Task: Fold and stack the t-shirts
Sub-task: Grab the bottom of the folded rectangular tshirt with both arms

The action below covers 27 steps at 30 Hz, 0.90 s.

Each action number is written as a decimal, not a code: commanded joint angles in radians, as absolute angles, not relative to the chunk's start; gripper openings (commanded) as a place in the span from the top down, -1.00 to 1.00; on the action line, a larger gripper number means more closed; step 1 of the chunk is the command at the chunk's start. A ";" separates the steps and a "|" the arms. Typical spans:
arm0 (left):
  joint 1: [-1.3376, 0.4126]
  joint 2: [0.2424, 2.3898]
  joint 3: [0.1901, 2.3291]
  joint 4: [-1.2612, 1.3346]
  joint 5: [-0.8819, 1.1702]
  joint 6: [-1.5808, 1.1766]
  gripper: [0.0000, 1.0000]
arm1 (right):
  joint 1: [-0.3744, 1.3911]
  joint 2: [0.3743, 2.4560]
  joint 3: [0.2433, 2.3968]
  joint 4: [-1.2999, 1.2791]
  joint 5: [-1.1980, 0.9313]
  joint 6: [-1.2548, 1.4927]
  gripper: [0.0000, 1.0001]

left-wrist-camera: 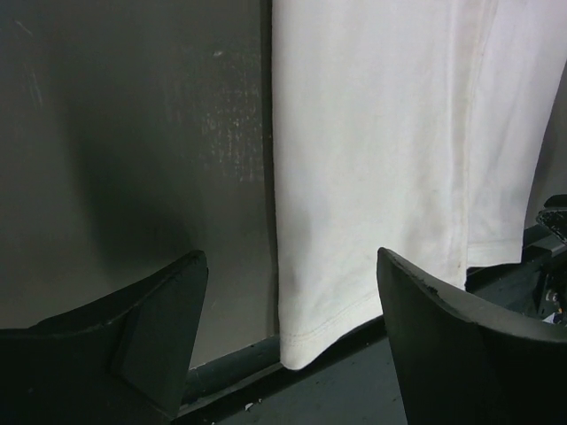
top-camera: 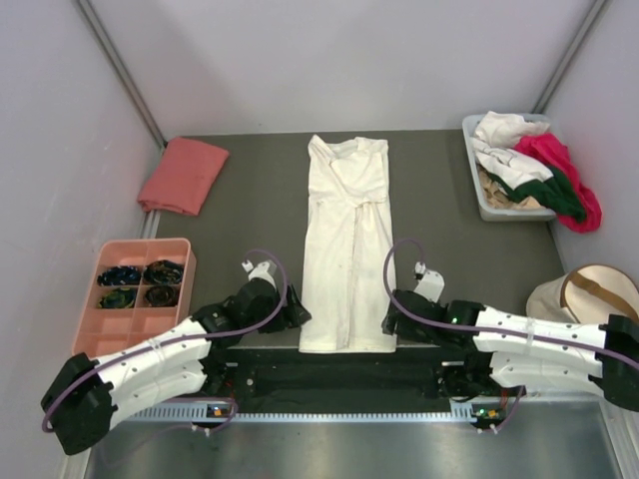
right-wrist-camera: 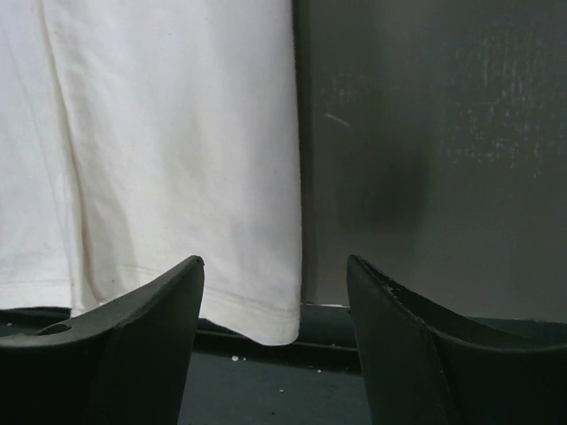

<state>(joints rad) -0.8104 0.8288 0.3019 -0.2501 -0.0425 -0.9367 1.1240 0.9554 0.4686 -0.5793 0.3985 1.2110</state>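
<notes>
A cream-white t-shirt (top-camera: 347, 244) lies folded into a long strip down the middle of the dark mat, hem at the near edge. My left gripper (top-camera: 298, 315) is open beside the hem's left corner (left-wrist-camera: 306, 345), which sits between its fingers. My right gripper (top-camera: 391, 317) is open beside the hem's right corner (right-wrist-camera: 275, 328). A folded salmon-pink t-shirt (top-camera: 184, 175) lies at the far left. White, magenta and dark green t-shirts (top-camera: 539, 165) are heaped on a grey bin (top-camera: 477, 190) at the far right.
A pink compartment tray (top-camera: 135, 294) with dark small items stands at the left near edge. A round beige pouch with a tan strap (top-camera: 589, 291) sits at the right edge. Grey walls enclose the mat. A black rail (top-camera: 339, 369) runs along the near edge.
</notes>
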 commanded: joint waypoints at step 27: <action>-1.088 0.798 0.219 -0.304 -0.156 -1.149 -0.17 | 1.434 1.104 0.497 -0.718 0.535 1.635 -0.07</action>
